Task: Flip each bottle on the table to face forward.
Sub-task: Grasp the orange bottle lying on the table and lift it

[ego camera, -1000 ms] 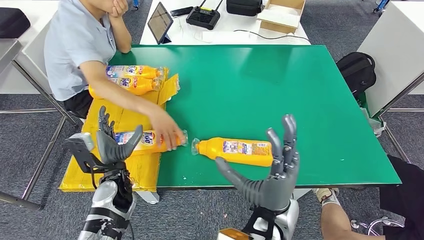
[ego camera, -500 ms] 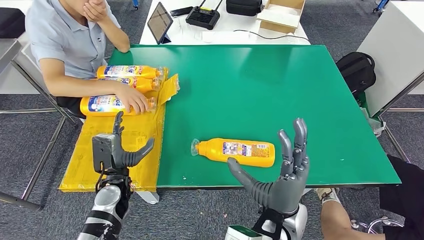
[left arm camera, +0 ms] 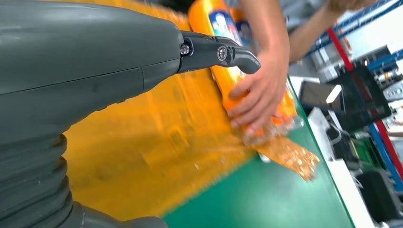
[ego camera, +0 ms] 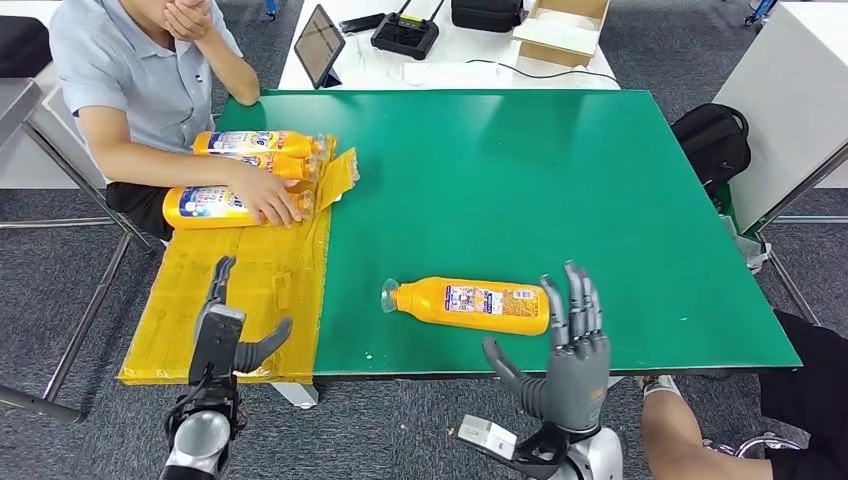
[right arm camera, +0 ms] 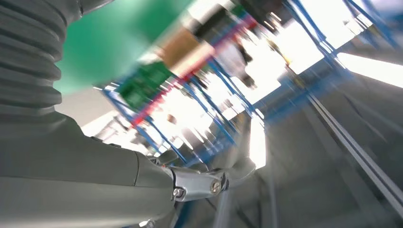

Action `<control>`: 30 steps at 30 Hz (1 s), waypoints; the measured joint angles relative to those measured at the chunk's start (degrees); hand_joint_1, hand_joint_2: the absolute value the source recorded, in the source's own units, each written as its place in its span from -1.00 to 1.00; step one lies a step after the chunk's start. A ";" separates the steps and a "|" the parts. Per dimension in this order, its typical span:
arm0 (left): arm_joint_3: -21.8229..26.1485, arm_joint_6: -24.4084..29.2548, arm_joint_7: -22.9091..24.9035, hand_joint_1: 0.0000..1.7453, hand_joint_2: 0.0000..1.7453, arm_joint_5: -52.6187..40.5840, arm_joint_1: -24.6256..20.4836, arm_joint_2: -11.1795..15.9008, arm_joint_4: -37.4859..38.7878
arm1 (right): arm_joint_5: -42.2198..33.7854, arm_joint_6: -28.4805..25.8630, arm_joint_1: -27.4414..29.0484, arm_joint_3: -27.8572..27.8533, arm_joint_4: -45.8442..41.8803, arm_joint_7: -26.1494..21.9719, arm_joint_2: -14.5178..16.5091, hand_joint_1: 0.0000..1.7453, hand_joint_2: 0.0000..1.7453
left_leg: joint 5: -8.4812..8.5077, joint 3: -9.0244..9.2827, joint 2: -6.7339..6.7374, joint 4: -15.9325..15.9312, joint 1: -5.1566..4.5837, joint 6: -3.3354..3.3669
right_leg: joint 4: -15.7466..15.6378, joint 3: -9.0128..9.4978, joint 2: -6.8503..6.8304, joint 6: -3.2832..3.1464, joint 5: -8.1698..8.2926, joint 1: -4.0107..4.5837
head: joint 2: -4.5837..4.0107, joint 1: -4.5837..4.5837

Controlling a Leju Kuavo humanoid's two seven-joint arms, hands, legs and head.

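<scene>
An orange bottle (ego camera: pixel 470 303) lies on its side on the green table (ego camera: pixel 520 180), cap toward the left, its small-print label up. My right hand (ego camera: pixel 562 350) hovers open at the table's front edge, just right of the bottle's base, fingers spread upward, holding nothing. My left hand (ego camera: pixel 228 325) is open and low over the yellow sheet (ego camera: pixel 240 300), empty. At the sheet's far end a person's hand (ego camera: pixel 268 198) rests on another orange bottle (ego camera: pixel 215 207), and two more bottles (ego camera: pixel 262 143) lie behind it. In the left wrist view that person's hand (left arm camera: pixel 259 92) covers an orange bottle (left arm camera: pixel 223 57).
A seated person (ego camera: pixel 140 70) leans on the table's left side. A white table behind holds a tablet (ego camera: pixel 320 45), a controller (ego camera: pixel 405 35) and a cardboard box (ego camera: pixel 560 30). A black backpack (ego camera: pixel 715 140) sits on the floor at the right. A person's foot (ego camera: pixel 660 395) shows near the front right.
Both my hands have dropped lower and back toward the table's front edge. The person carried a bottle from the sheet's near part to its far end and keeps a hand on it.
</scene>
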 joint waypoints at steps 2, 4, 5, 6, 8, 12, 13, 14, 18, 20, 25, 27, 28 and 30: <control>0.37 0.93 0.20 -1.00 1.00 -1.31 1.31 0.10 -1.49 | 1.66 0.00 0.38 -0.82 2.56 2.11 -0.10 -1.00 1.00 | 0.00 -0.01 -0.01 0.00 0.00 0.00 | 0.00 0.00 -0.01 0.00 0.00 0.00 | 0.00 0.01; 0.69 2.28 0.27 -1.00 1.00 -2.57 2.30 0.15 -2.89 | 3.27 0.00 0.53 -1.08 4.89 5.41 -0.44 -1.00 1.00 | 0.00 -0.01 0.00 0.00 0.01 0.00 | 0.00 -0.01 0.00 0.00 -0.01 0.01 | 0.00 0.01; 0.87 3.04 0.23 -1.00 1.00 -3.01 2.69 0.15 -3.65 | 4.18 0.00 0.59 -1.09 5.93 7.29 -0.69 -1.00 1.00 | 0.00 -0.01 0.00 0.00 0.01 0.00 | 0.00 -0.01 0.00 0.00 -0.01 0.00 | 0.00 0.01; 1.11 3.69 0.17 -1.00 1.00 -3.04 3.01 0.13 -4.50 | 5.13 0.00 0.67 -1.13 6.81 8.85 -0.96 -1.00 1.00 | 0.00 -0.01 0.00 0.00 0.01 0.00 | 0.00 -0.01 0.00 0.00 -0.01 0.00 | 0.00 0.01; 1.60 4.21 0.09 -1.00 1.00 -1.97 3.49 0.04 -6.16 | 7.03 -0.01 0.79 -1.29 8.12 10.61 -1.36 -1.00 1.00 | 0.00 -0.01 0.00 0.00 0.00 0.00 | 0.00 -0.01 0.00 0.00 0.00 0.00 | 0.00 0.01; 2.12 3.42 0.07 -1.00 1.00 0.34 4.29 -0.18 -8.67 | 9.50 0.27 0.81 -1.74 10.70 13.70 -2.03 -1.00 1.00 | 0.00 -0.01 0.00 0.00 0.00 0.00 | -0.01 0.00 0.00 0.00 0.00 0.00 | 0.00 0.01; 2.20 3.32 0.07 -1.00 1.00 0.29 4.51 -0.20 -9.17 | 10.07 0.87 0.80 -1.69 11.37 15.36 -2.37 -1.00 1.00 | 0.00 -0.01 0.00 0.00 0.00 0.00 | -0.01 0.01 0.00 0.00 0.00 0.00 | 0.00 0.01; 2.26 3.30 0.07 -1.00 1.00 0.04 4.76 -0.23 -9.67 | 10.75 1.69 0.76 -1.54 12.00 17.42 -2.78 -1.00 1.00 | 0.00 -0.01 0.00 0.00 0.00 0.00 | -0.01 0.01 0.00 0.00 0.00 0.00 | 0.00 0.01; 2.33 3.58 0.24 -1.00 1.00 -1.45 5.49 -0.54 -11.46 | 12.72 3.90 0.24 -0.16 14.11 24.24 -4.59 -1.00 1.00 | -0.01 -0.01 0.00 0.00 0.00 0.01 | -0.01 0.01 0.00 0.00 0.00 0.00 | 0.00 0.02; 2.37 3.71 0.33 -1.00 1.00 -1.67 5.61 -0.67 -12.01 | 12.90 4.02 -0.08 0.47 14.87 24.81 -5.20 -1.00 1.00 | -0.01 -0.01 0.00 0.00 0.00 0.01 | -0.01 0.01 0.00 0.00 0.00 0.00 | 0.00 0.02; 2.49 3.82 0.41 -1.00 1.00 -1.78 5.95 -0.89 -12.68 | 13.06 4.03 -0.46 1.27 16.01 25.18 -6.12 -1.00 1.00 | 0.00 -0.01 0.00 0.00 0.00 0.01 | 0.00 0.00 0.00 0.00 0.00 0.00 | 0.00 0.01; 2.50 3.81 0.42 -1.00 1.00 -1.87 5.98 -1.02 -12.72 | 13.20 4.33 -0.64 1.58 16.31 25.94 -6.41 -1.00 1.00 | 0.00 -0.01 0.00 0.00 0.00 0.01 | 0.00 0.00 0.00 0.00 0.00 0.00 | 0.00 0.01; 2.49 3.76 0.43 -1.00 1.00 -1.99 5.98 -1.07 -12.75 | 13.29 4.74 -0.84 1.82 16.49 26.66 -6.62 -1.00 1.00 | 0.00 -0.01 0.00 0.00 0.00 0.01 | -0.01 0.00 0.00 0.00 0.00 0.00 | 0.00 0.01; 2.38 3.52 0.53 -1.00 1.00 -2.31 5.93 -1.12 -12.87 | 13.14 6.02 -1.57 2.40 16.92 28.31 -7.14 -1.00 1.00 | 0.00 -0.01 0.01 0.00 0.00 0.01 | -0.01 0.00 0.00 0.01 0.00 0.00 | 0.00 0.01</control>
